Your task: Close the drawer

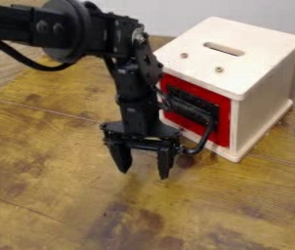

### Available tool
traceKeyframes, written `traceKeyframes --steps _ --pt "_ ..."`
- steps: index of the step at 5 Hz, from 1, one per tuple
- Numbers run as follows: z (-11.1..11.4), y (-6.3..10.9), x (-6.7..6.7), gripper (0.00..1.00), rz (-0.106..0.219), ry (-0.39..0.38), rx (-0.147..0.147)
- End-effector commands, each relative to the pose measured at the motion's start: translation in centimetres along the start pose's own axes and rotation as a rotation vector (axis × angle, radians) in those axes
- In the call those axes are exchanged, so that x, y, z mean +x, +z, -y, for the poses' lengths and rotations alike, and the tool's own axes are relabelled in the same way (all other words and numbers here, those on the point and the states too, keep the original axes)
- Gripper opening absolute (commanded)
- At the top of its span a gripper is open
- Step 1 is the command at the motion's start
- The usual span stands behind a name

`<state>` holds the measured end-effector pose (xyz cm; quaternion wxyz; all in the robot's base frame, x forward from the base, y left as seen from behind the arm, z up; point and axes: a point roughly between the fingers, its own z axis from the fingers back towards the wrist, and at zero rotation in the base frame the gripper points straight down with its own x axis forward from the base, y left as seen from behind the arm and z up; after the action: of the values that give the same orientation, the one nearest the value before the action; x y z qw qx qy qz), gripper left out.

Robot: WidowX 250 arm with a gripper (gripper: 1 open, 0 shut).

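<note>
Camera view has the gripper (140, 166) hanging fingers-apart over the bench (59, 195), empty, just left of the red drawer (183, 109) shut flush with the white cabinet (248, 73). Could easily snag the black handle (197, 122) and shove the whole cabinet instead.

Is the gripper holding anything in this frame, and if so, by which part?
Nothing is held. The gripper hangs open above the wooden table, its fingers empty, in front of the red drawer and clear of its black handle.
</note>
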<state>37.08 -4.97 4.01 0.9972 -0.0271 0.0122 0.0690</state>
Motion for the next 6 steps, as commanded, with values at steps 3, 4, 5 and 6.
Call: traceKeyframes --steps 3,4,5,6 --pt "-1.2 4.8 0.6 1.00 0.131 0.048 -0.034" --pt "-1.4 4.8 0.7 1.00 0.133 0.052 -0.036" --pt "-1.4 4.6 0.7 1.00 0.134 0.055 -0.038" --pt "-1.5 4.5 0.7 1.00 0.135 0.058 -0.040"
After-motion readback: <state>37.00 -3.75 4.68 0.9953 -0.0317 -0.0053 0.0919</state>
